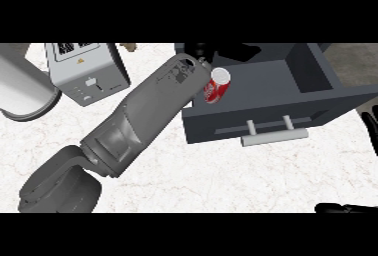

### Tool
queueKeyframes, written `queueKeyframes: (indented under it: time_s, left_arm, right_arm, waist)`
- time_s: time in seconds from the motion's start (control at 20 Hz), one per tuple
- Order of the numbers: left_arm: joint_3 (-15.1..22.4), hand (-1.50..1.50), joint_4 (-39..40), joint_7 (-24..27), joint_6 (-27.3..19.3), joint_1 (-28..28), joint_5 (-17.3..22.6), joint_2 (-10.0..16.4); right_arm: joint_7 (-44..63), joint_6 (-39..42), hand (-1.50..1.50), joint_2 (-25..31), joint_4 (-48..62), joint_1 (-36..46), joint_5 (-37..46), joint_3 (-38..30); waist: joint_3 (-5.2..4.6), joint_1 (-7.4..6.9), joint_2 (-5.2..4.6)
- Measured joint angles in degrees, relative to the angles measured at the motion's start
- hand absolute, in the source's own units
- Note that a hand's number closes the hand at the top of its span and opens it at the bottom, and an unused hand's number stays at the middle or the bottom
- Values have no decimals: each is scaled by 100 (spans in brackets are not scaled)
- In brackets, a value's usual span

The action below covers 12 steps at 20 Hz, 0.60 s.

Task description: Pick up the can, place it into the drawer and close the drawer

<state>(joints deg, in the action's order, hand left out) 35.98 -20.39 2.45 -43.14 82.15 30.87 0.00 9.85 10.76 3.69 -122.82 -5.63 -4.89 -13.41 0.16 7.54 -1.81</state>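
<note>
Can (216, 86) inside drawer (221, 119), seemingly just beside left hand (225, 51)

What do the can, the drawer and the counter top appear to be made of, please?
The can looks like metal: glossy red, silvery lid. The drawer seems matte dark-grey painted board or metal. The counter top looks like white marble, faintly veined.

A: How is the light?
B: Bright and even, seemingly from above. The white counter (221, 175) is lit flat, with no glare.
A: Any shadows?
B: Only soft shading. The drawer (325, 107) has walls darker than its floor, and the grey forearm (148, 115) darkens on the side facing it. The counter top is the brightest spot.
</note>
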Motion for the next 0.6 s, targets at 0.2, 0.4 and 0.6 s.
queueKeyframes:
  time_s: [0.2, 0.4, 0.6]
  left_arm:
    - [71, -150, -75, 59, -154, -66, 139, 0]
    - [23, -150, -123, 114, -221, -74, 322, 0]
    - [-13, -150, -204, 180, -272, -104, 522, 0]
  right_arm:
    - [-53, 1, -150, 45, -55, 16, 89, -7]
    - [-236, 38, -150, 263, -213, 36, 454, -44]
    - [-515, 96, -150, 472, -325, 36, 943, 24]
  waist:
    - [-1, 2, 1]
    - [-3, -22, 5]
    - [-5, -41, 6]
